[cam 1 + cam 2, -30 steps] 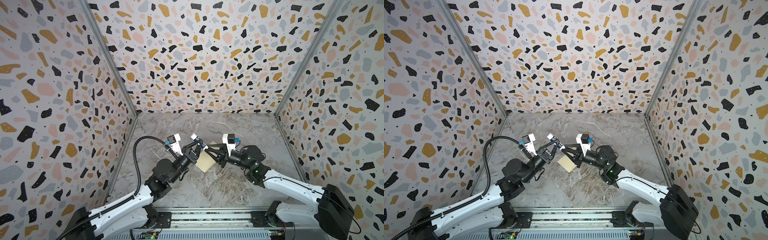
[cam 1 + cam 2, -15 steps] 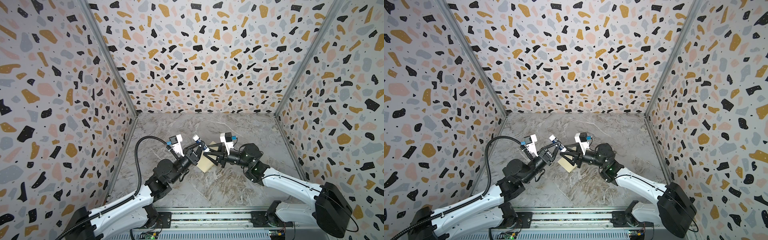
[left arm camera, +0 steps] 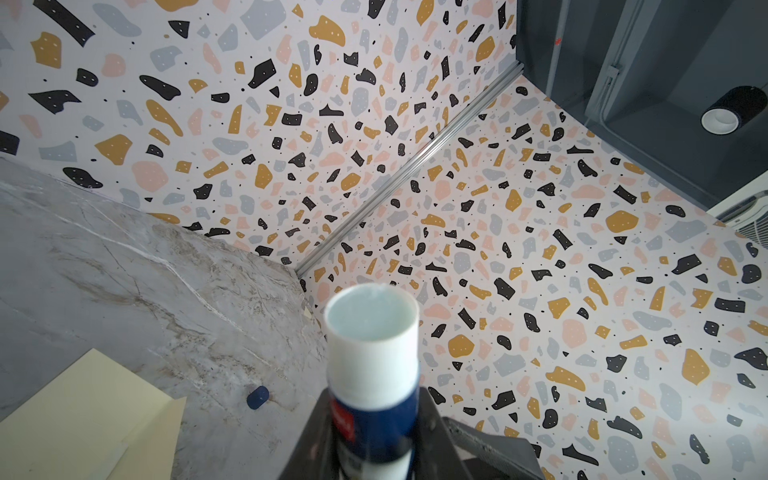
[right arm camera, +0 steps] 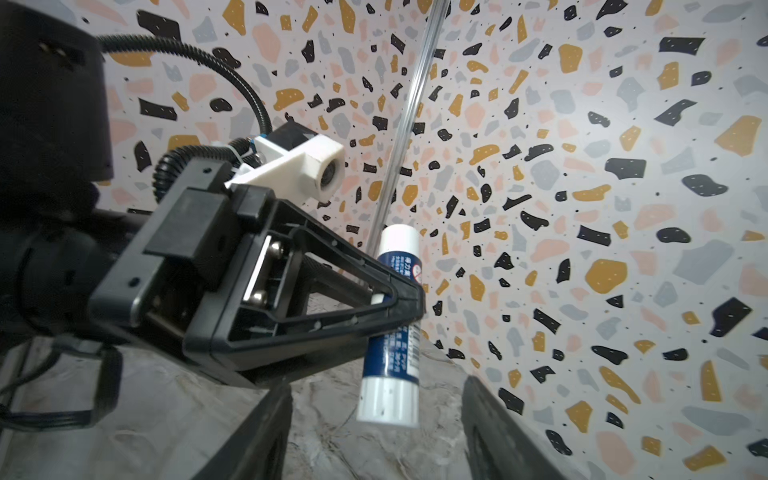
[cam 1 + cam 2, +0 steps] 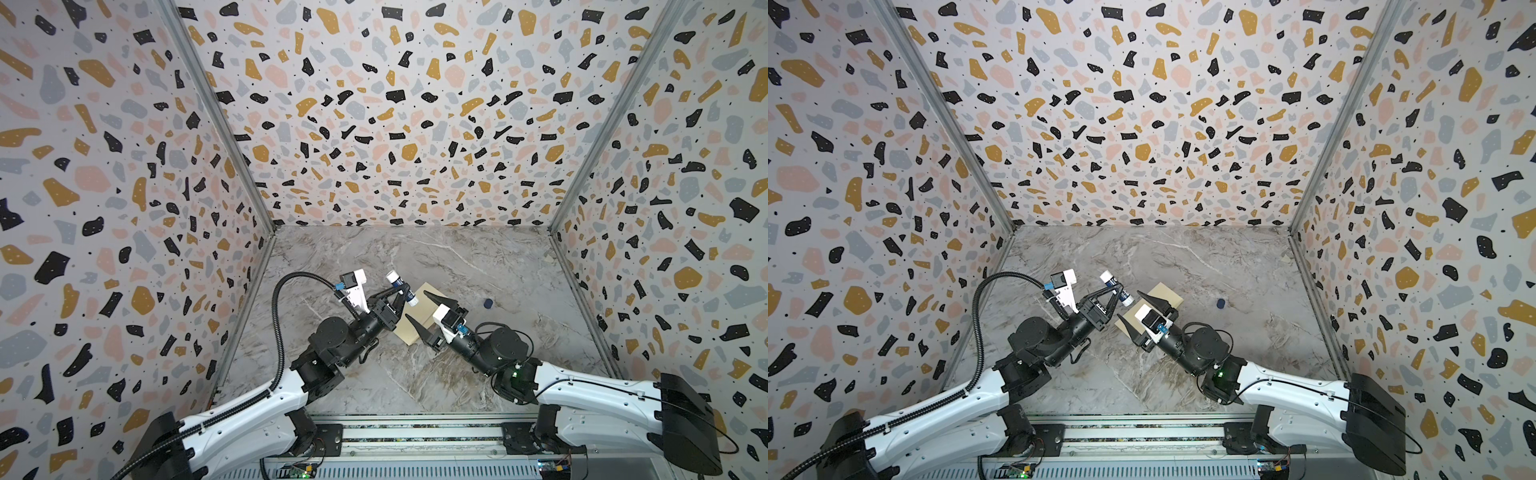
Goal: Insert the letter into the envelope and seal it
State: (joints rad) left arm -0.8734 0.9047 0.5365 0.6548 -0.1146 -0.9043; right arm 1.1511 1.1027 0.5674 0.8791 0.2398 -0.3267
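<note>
While the right gripper stands open over the envelope, which lies flat on the desk, the left gripper just beyond clamps the glue stick, its glue end tilted upward, away from the envelope. The letter is not visible.

The envelope is smooth, matt, pale yellow paper. The glue stick is smooth white plastic with a glossy blue label. The table is marble-patterned and smooth, with a low sheen. The walls are matt print, and the corner rail is brushed metal. The left gripper is matt black plastic with bright metal screws.
</note>
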